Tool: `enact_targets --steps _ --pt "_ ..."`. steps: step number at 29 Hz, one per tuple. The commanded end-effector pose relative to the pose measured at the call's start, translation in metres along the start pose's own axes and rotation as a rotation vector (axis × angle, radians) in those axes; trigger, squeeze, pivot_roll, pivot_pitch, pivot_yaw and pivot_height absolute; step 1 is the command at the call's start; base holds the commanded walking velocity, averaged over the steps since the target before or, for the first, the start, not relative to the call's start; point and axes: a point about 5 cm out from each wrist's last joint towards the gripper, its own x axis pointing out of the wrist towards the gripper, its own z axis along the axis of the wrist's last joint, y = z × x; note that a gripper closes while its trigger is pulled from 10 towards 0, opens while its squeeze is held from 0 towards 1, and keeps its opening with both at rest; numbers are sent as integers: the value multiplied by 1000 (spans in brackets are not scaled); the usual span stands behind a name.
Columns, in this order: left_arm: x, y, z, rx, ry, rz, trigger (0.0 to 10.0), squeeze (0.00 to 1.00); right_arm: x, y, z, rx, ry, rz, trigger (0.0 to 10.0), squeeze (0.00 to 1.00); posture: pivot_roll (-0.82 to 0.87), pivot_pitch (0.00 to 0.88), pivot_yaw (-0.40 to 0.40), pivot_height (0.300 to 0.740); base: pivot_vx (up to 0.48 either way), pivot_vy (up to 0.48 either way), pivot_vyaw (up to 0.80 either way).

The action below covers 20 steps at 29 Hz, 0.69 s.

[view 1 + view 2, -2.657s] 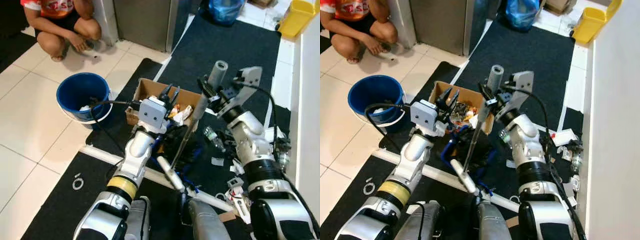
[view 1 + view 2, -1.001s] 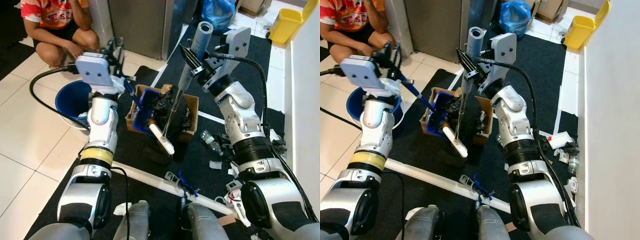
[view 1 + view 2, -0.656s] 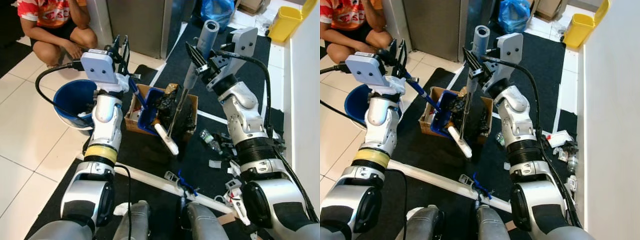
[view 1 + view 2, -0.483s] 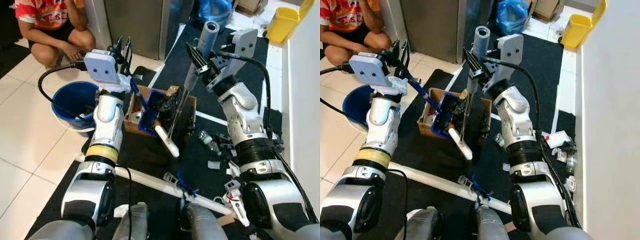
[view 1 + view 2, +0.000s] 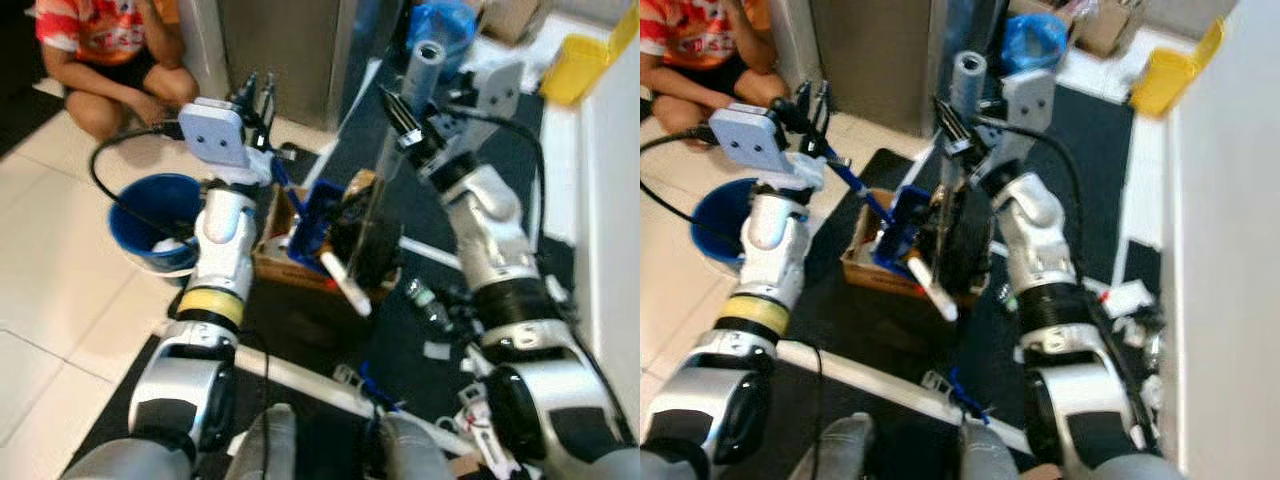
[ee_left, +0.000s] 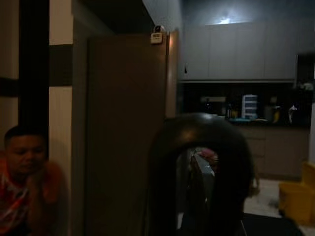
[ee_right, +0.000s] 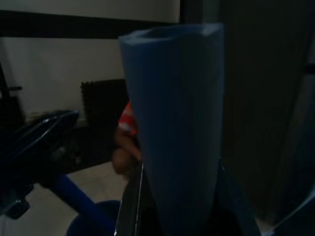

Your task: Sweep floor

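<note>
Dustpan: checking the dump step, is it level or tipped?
Tipped: the dustpan slants down over the cardboard box, held by the left gripper.

A person [image 5: 105, 45] crouches on the tiles beside a grey cabinet [image 5: 285, 45]. A blue bucket [image 5: 150, 215] stands nearby; a yellow bin [image 5: 590, 50] and blue bag [image 5: 445, 25] sit beyond.

I see a pale blue-grey tubular handle end [image 7: 174, 123] up close — hollow at its top, dim. Beyond it, a dark blue rod [image 7: 81, 202] slants past a blurred person's orange sleeve [image 7: 129, 120].
</note>
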Motion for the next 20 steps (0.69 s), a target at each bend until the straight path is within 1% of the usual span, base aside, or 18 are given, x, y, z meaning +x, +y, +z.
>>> enact_targets --steps 1,10,11,19,20 --pt "12 -7 16 -22 -96 -14 10000 0 -3 -5 3 5 -18 -19 10000 0 148 79 -84 740 390 281 0" --pt "12 -11 15 -33 -91 -27 10000 0 -3 -5 5 4 -28 -19 10000 0 149 75 -82 740 383 272 0" --pt "12 -13 14 -36 -86 -36 10000 0 -2 -5 5 5 -31 -21 10000 0 150 75 -79 740 0 0 0" --pt "11 -16 12 -36 -70 -47 10000 0 -2 -6 6 6 -36 -27 10000 0 148 78 -77 740 0 0 0" --pt "11 -16 11 -40 -64 -52 10000 0 -2 -6 6 6 -36 -27 10000 0 148 78 -77 740 0 -315 0"
